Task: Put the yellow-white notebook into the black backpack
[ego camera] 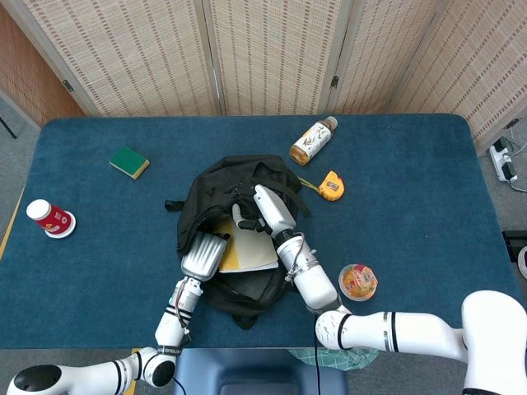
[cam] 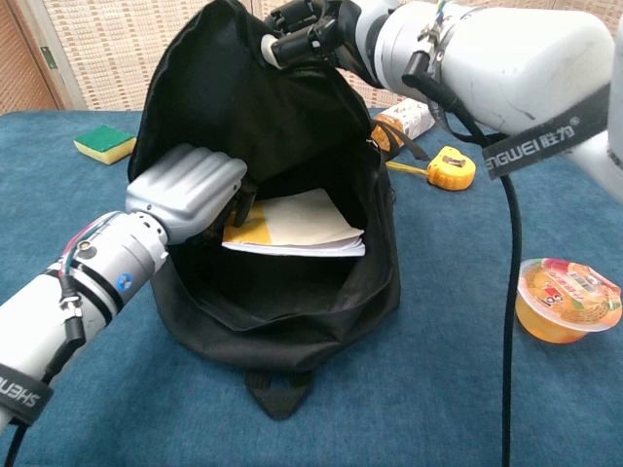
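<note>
The black backpack [cam: 292, 302] lies on the blue table with its mouth held wide open toward the chest view; from the head view the backpack [ego camera: 216, 191] sits mid-table. My right hand [cam: 310, 25] grips the bag's upper rim and lifts it; the same right hand [ego camera: 268, 207] shows above the opening. The yellow-white notebook [cam: 297, 223] lies flat deep inside the bag, and only part of the notebook [ego camera: 245, 253] shows from above. My left hand [cam: 189, 189] reaches into the opening and holds the notebook's yellow left edge, with the left hand [ego camera: 205, 253] at the bag's left side.
A green sponge [ego camera: 129, 162] and a red cup [ego camera: 49, 218] sit to the left. A tea bottle [ego camera: 313, 141] and a yellow tape measure [cam: 450, 167] lie behind the bag on the right. A jelly cup [cam: 568, 300] stands at the front right.
</note>
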Controlling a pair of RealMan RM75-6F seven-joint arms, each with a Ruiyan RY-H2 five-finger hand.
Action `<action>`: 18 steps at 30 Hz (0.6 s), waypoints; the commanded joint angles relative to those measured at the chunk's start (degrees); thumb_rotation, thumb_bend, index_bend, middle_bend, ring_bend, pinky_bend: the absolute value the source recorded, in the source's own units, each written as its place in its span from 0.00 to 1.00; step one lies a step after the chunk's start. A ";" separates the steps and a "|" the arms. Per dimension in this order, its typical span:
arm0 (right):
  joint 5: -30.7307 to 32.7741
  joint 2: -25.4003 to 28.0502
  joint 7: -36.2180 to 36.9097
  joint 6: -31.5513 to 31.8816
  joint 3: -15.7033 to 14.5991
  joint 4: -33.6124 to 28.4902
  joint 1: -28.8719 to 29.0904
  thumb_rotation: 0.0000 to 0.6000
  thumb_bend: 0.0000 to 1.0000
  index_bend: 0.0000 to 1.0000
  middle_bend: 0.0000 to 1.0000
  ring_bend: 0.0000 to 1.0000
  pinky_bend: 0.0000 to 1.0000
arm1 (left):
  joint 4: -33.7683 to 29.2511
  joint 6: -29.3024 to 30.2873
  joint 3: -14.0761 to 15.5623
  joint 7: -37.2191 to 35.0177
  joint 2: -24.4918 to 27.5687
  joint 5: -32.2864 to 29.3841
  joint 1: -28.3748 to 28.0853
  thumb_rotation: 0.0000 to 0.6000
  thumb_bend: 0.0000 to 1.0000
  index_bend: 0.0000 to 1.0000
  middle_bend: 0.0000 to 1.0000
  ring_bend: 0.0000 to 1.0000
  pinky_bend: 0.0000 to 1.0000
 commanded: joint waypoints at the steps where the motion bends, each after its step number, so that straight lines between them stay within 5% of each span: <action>1: -0.06 0.18 -0.06 0.13 -0.15 -0.44 -0.03 1.00 0.66 0.73 0.31 0.24 0.01 | 2.62 -1.03 -1.11 1.17 -1.25 -1.24 -1.65 1.00 0.50 0.77 0.76 0.64 0.50; 10: -0.42 0.51 0.14 0.56 -0.69 -1.20 -0.31 1.00 0.67 0.73 0.31 0.24 0.01 | 10.03 -2.64 -1.42 0.73 -3.53 -1.79 -5.07 1.00 0.50 0.76 0.75 0.64 0.51; 18: -0.55 0.28 0.73 0.54 -0.72 0.09 -0.32 1.00 0.66 0.73 0.31 0.24 0.01 | 6.73 -4.59 0.20 -0.25 -2.01 -3.12 -4.65 1.00 0.17 0.33 0.43 0.42 0.45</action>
